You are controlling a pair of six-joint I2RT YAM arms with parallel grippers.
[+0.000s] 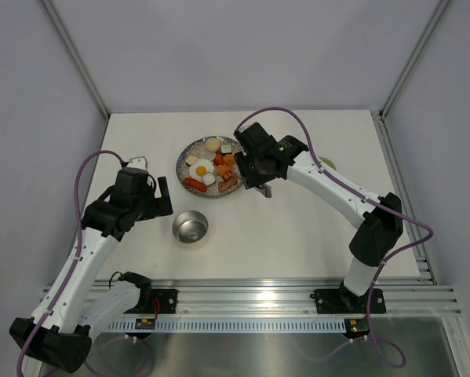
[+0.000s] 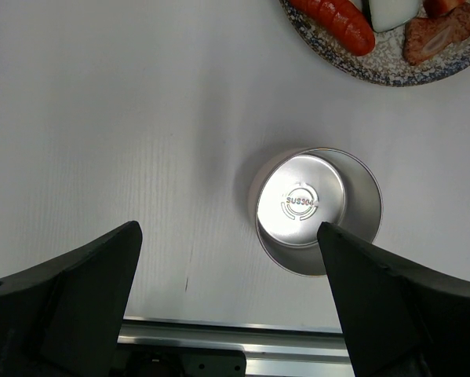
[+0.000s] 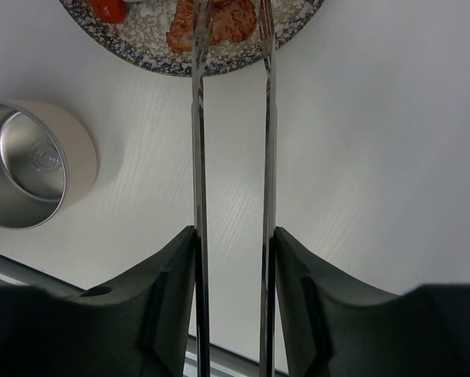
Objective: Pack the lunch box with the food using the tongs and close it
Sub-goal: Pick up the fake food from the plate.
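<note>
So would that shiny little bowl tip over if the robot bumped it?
Probably not: the bowl sits upright on a flat bottom and looks low and wide. It would more likely slide, since smooth steel on the smooth table grips little. It is empty, so it is probably light and easy to shove.

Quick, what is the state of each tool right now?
Left tool: open, holding nothing.
Right tool: closed on the tongs.

lunch box point(image 2: 317, 208): brushed steel | tongs point(image 3: 198, 157): polished metal | plate point(image 2: 384, 72): speckled, perhaps ceramic
</note>
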